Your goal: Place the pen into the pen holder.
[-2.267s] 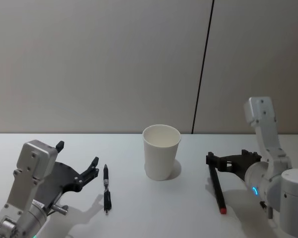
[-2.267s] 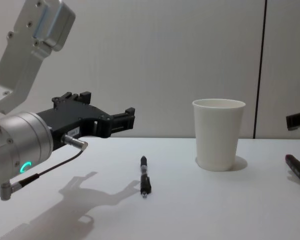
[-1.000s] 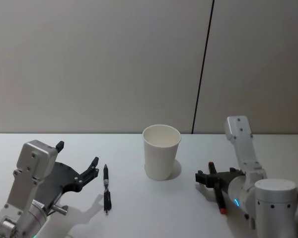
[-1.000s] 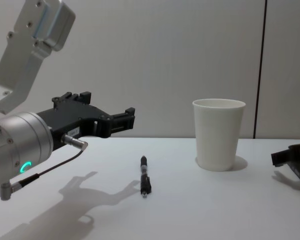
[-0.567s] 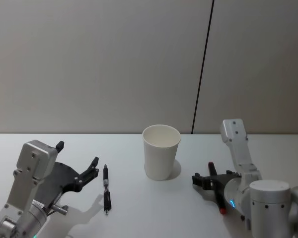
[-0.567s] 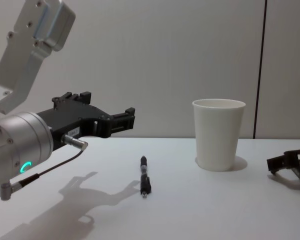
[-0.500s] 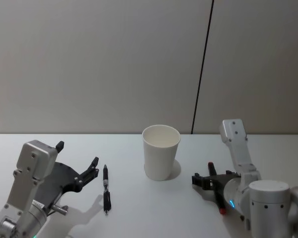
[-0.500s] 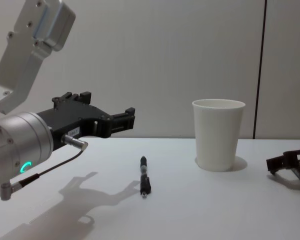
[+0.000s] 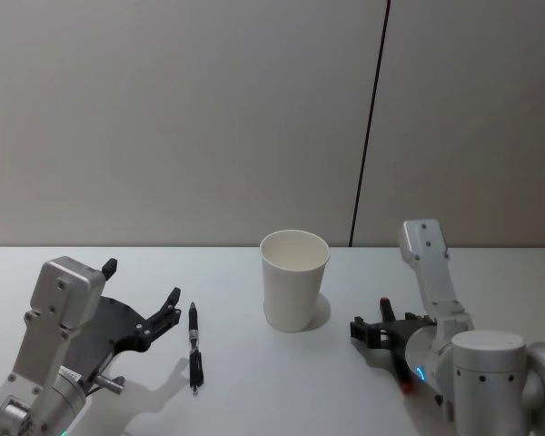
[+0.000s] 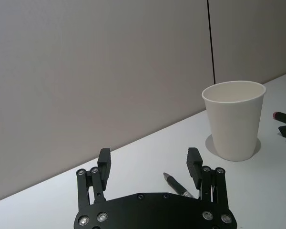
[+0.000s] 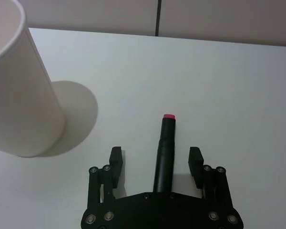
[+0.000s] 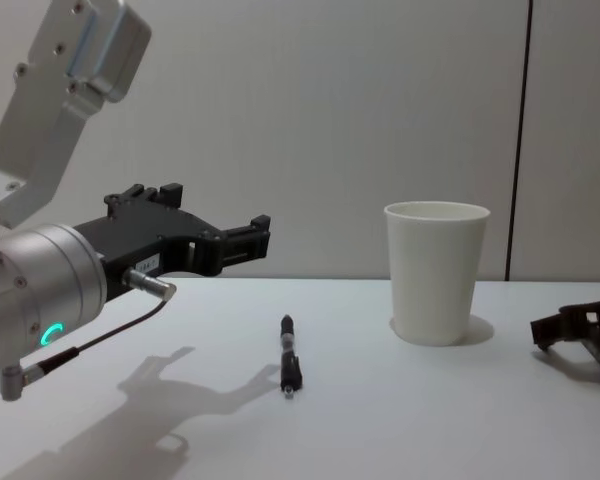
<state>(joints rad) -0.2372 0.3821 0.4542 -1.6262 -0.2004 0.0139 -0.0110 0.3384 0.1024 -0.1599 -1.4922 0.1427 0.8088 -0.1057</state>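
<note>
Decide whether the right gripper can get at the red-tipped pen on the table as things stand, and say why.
Probably yes. The right gripper is open with a finger on each side of the red-tipped pen, nothing lies between them, and the white cup stands apart to the side.

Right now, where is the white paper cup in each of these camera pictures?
Head view: paper cup at centre.
Chest view: paper cup right of centre.
Left wrist view: paper cup beyond the open left gripper.
Right wrist view: paper cup beside the open right gripper.
Shared landmark: the dark wall seam behind the paper cup.
</note>
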